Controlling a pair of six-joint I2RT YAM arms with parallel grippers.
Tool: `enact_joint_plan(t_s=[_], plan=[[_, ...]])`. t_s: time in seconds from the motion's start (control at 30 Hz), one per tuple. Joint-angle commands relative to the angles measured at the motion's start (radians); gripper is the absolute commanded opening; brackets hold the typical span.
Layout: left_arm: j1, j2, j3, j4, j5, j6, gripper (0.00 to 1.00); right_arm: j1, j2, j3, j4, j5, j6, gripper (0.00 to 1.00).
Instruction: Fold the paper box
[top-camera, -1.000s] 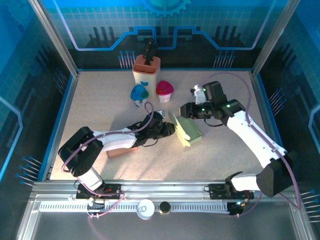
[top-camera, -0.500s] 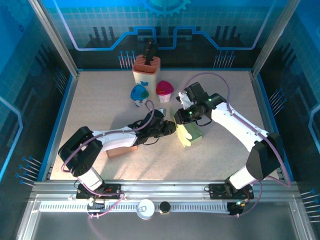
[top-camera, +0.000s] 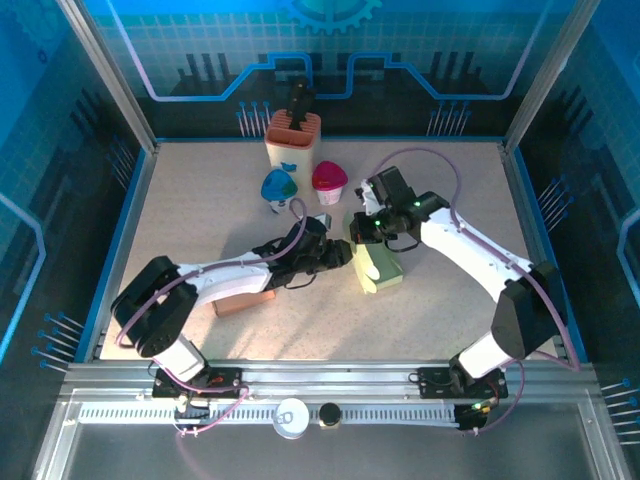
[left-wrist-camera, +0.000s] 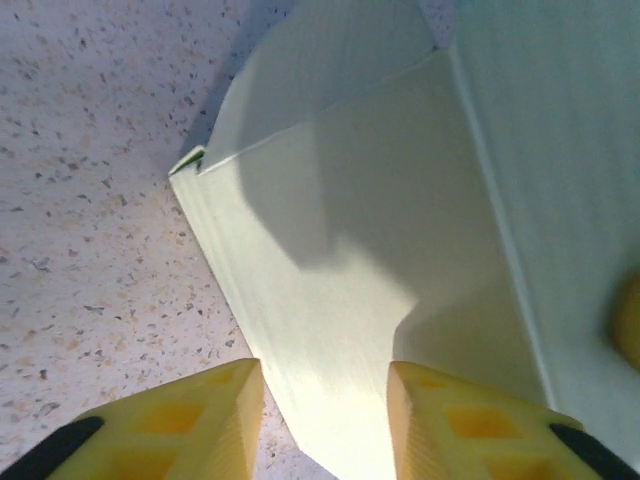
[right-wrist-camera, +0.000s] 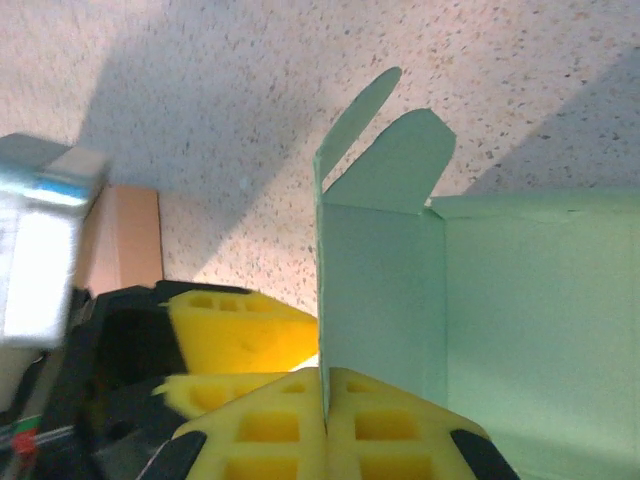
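While both grippers meet at the box, the right one pinches a flap.
From above, the pale green box (top-camera: 380, 268) lies mid-table, with the left gripper (top-camera: 340, 256) at its left edge and the right gripper (top-camera: 362, 232) at its far-left corner; a brown block (top-camera: 240, 301) lies under the left arm. At the left wrist, the yellow fingers (left-wrist-camera: 225, 420) stand apart, unclenched, and a box panel runs down between them, squeezed by neither. At the right wrist, the fingers (right-wrist-camera: 385, 430) are clamped together on the thin edge of an upright flap (right-wrist-camera: 375, 165), with the left gripper's fingers just beside them.
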Motion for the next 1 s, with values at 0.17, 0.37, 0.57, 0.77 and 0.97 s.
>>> enact_joint_plan(t_s=[0.17, 0.37, 0.57, 0.77, 0.97], plan=[[-0.006, -0.205, -0.047, -0.174, -0.088, 0.091, 0.44, 0.014, -0.238, -0.205, 0.198, 0.298, 0.581, 0.00], [-0.009, -0.286, -0.060, -0.273, -0.096, 0.180, 0.44, 0.032, -0.172, -0.077, -0.125, 0.520, 0.969, 0.00], [-0.048, -0.311, -0.081, -0.311, -0.100, 0.334, 0.44, 0.035, -0.091, 0.012, -0.267, 0.585, 1.165, 0.00], [-0.138, -0.277, -0.094, -0.218, -0.158, 0.451, 0.52, 0.037, -0.054, 0.046, -0.288, 0.595, 1.224, 0.00], [-0.258, -0.170, -0.002, -0.185, -0.324, 0.535, 0.54, 0.041, -0.043, 0.060, -0.297, 0.601, 1.221, 0.00]])
